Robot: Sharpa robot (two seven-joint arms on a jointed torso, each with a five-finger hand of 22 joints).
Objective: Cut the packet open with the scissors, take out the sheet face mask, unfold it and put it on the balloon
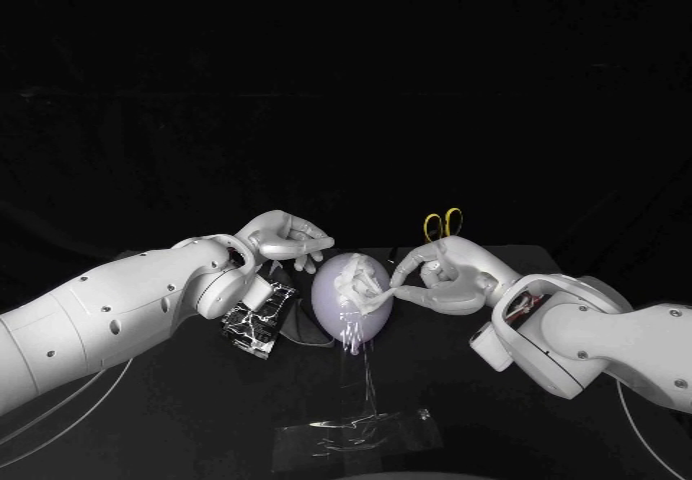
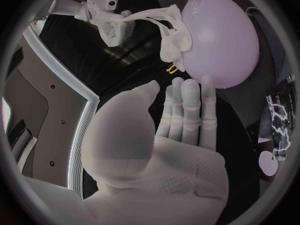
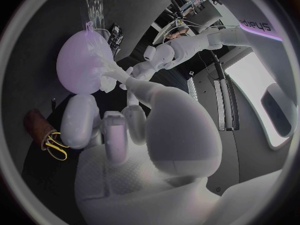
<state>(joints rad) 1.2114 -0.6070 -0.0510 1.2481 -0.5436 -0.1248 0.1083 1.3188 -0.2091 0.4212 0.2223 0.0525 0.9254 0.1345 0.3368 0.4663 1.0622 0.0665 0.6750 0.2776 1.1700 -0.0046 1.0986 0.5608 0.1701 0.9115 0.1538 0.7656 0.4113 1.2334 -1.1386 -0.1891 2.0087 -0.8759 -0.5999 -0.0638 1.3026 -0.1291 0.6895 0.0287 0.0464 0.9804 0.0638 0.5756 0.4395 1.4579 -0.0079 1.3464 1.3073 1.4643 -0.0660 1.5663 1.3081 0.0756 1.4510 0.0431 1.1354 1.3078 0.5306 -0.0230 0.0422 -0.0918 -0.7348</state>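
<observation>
Sheet face mask sits bunched on the balloon, on the side facing the right robot hand, which pinches it between thumb and finger. Left robot hand hovers just beside the balloon's other side, fingers apart, gripping nothing.

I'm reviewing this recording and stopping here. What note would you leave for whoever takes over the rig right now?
Left hand: holds nothing, close by the balloon.
Right hand: pinches the sheet mask at the balloon's side.
Packet lies under the left arm; scissors lie behind the right hand.
Done: mask is out and on the balloon, covering only part of it.
Left: spread it across the balloon, then let go.
</observation>
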